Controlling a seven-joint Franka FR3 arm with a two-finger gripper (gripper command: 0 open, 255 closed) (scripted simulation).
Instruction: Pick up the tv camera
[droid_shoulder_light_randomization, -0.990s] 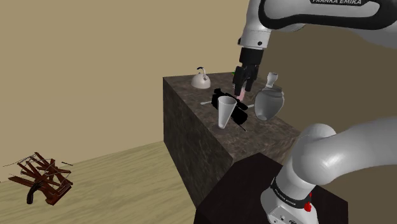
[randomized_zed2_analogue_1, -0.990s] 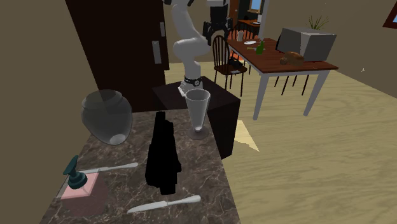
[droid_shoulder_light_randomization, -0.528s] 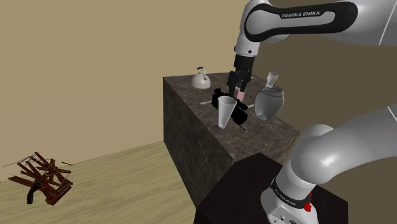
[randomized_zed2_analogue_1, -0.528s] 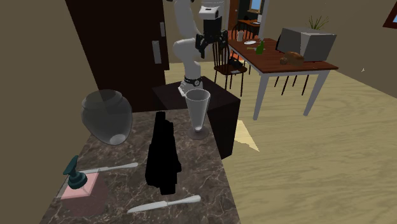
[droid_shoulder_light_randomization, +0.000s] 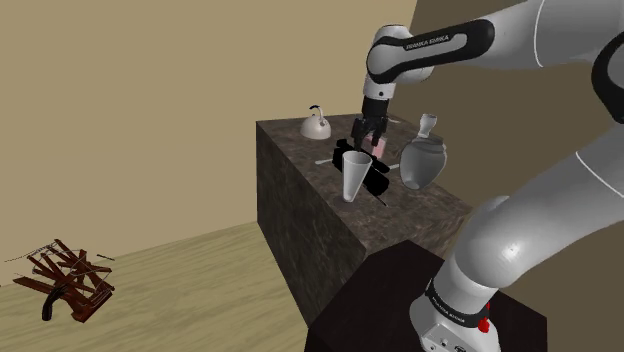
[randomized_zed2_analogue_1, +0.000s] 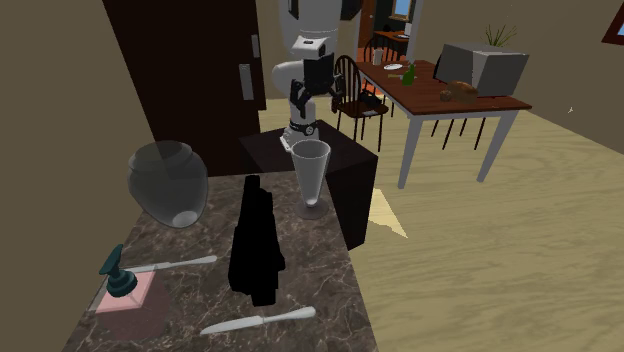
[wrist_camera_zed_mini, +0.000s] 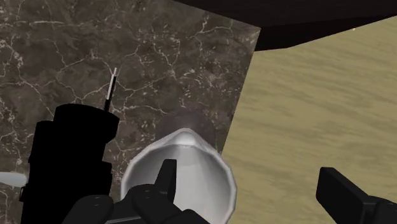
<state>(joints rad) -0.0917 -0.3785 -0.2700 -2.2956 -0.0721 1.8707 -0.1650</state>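
Entry, shoulder view: we read one marking, "FRANKA EMIKA", in white capitals on a dark band (droid_shoulder_light_randomization: 432, 43) around the upper link of the white arm (droid_shoulder_light_randomization: 520, 230). Pale marks on the dark ring (droid_shoulder_light_randomization: 452, 306) at the arm's base are too small for us to read.

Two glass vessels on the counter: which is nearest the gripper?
The tall cone-shaped glass, just below the open gripper, beside one finger. The round jar stands on the other side of the black camera.
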